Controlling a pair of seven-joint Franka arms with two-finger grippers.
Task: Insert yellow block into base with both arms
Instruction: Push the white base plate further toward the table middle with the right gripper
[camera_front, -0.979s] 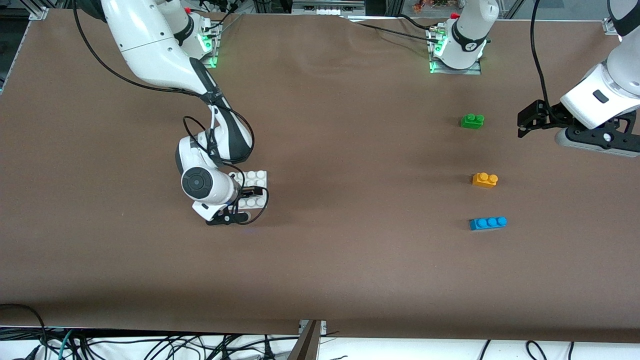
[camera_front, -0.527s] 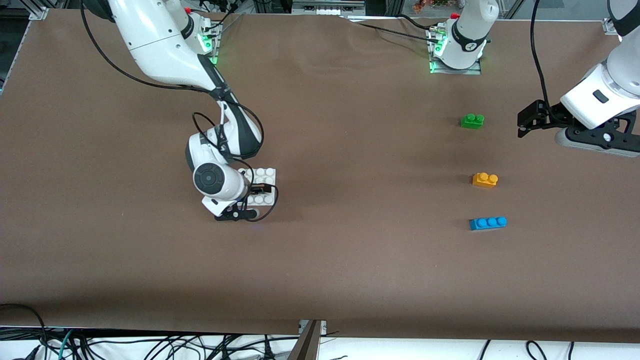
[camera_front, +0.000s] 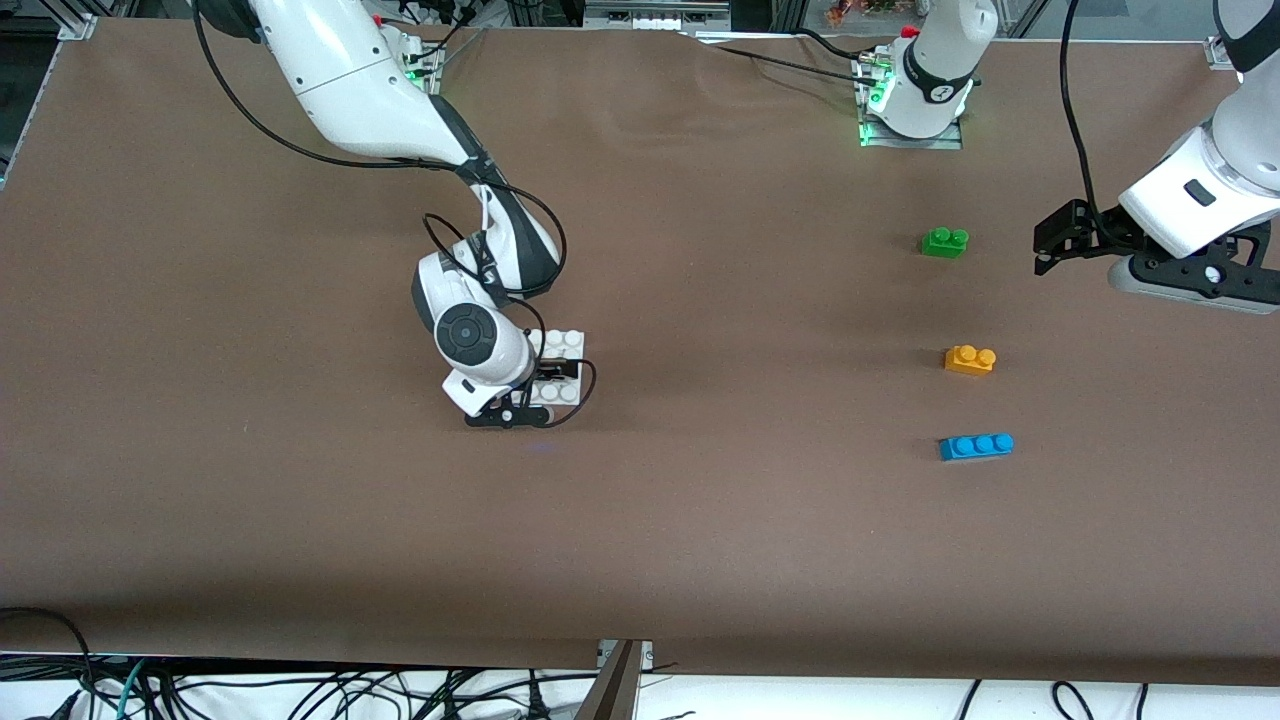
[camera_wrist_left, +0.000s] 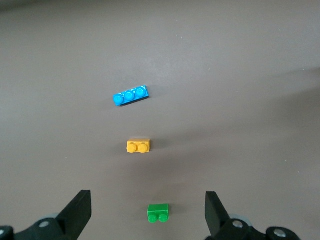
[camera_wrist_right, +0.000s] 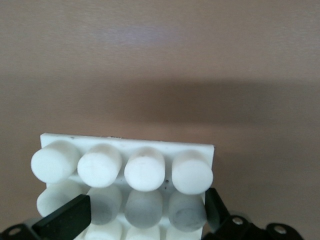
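Note:
My right gripper (camera_front: 546, 376) is open around the base (camera_front: 572, 392), a white studded plate low at the table, its edges between the fingers (camera_wrist_right: 65, 220). The right wrist view shows the base's (camera_wrist_right: 125, 142) rows of round studs filling the space at my right gripper (camera_wrist_right: 145, 215). The yellow block (camera_front: 969, 359) lies on the table toward the left arm's end, untouched. My left gripper (camera_front: 1048, 243) hangs open and empty above that end of the table. Its wrist view shows the yellow block (camera_wrist_left: 138, 146) well ahead of the left gripper (camera_wrist_left: 147, 215).
A green two-stud brick (camera_front: 944, 242) lies farther from the front camera than the yellow block, and a blue three-stud brick (camera_front: 976, 446) lies nearer. Both show in the left wrist view, green (camera_wrist_left: 159, 213) and blue (camera_wrist_left: 130, 96). Brown mat (camera_front: 720, 520) covers the table.
My right arm has moved the base along the table toward the left arm's end. The left arm and the three bricks have not moved.

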